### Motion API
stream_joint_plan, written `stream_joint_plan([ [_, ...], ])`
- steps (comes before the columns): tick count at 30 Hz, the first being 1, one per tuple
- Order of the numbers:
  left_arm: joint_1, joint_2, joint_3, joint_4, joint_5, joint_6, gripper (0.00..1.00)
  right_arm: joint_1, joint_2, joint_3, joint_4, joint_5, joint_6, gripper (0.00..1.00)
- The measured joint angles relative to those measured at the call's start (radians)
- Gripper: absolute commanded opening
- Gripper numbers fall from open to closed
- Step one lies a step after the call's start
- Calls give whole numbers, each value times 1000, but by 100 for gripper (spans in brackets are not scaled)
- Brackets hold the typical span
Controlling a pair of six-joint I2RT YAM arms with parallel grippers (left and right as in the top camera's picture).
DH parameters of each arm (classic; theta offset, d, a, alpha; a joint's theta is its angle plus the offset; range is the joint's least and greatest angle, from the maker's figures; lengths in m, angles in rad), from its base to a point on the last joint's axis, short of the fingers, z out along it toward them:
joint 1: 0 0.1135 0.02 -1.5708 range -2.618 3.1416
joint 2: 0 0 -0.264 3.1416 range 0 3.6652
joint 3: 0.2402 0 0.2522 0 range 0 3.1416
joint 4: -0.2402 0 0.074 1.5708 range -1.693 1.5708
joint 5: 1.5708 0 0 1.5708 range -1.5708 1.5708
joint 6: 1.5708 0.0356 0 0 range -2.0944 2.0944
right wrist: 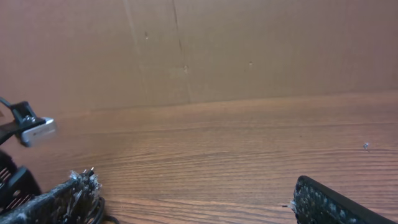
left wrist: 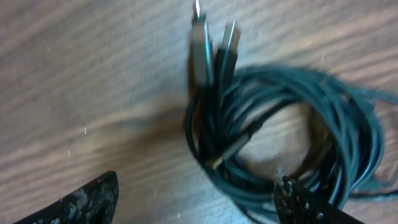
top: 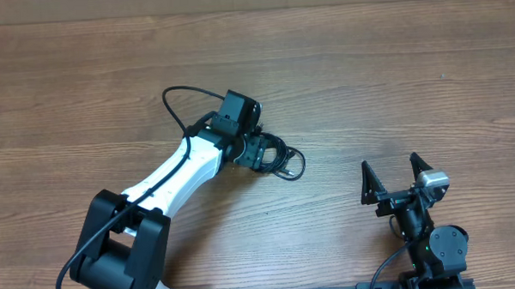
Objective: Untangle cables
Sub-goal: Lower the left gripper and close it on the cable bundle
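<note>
Task status: barely begun, by my reading. The cables [left wrist: 292,130] lie as one looped bundle on the worktop [top: 367,72], strands crossing over each other, two plugs [left wrist: 200,46] sticking out side by side at one end; no strand is pulled free. In the overhead view the bundle [top: 289,165] sits mid-worktop, just in front of the left fingers [left wrist: 87,199]. These stand well apart, one over the rim of the coil, the other on bare wood; nothing is clamped between them. Right fingers [top: 369,182] are spread wide and empty, parked above the right side of the worktop, well apart from the bundle. What is left: essentially all the separating. Room: bare wood on every side of the bundle, with a wide gap toward the right arm. The far edge meets a brown wall [right wrist: 249,50], well away from the coil.
</note>
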Motion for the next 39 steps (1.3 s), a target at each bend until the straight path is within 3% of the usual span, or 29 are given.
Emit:
stream_joint_plan([
  [12,-16,0,56,-90,121,13,77,0,0,0,0,0,0,100],
  [23,-88,0,91,-93,148,196,85,0,0,0,0,0,0,100],
  [30,-93,0,91,-90,151,294,84,0,0,0,0,0,0,100],
  [39,-94,7,91,-53,151,335,80,0,0,0,0,0,0,100],
])
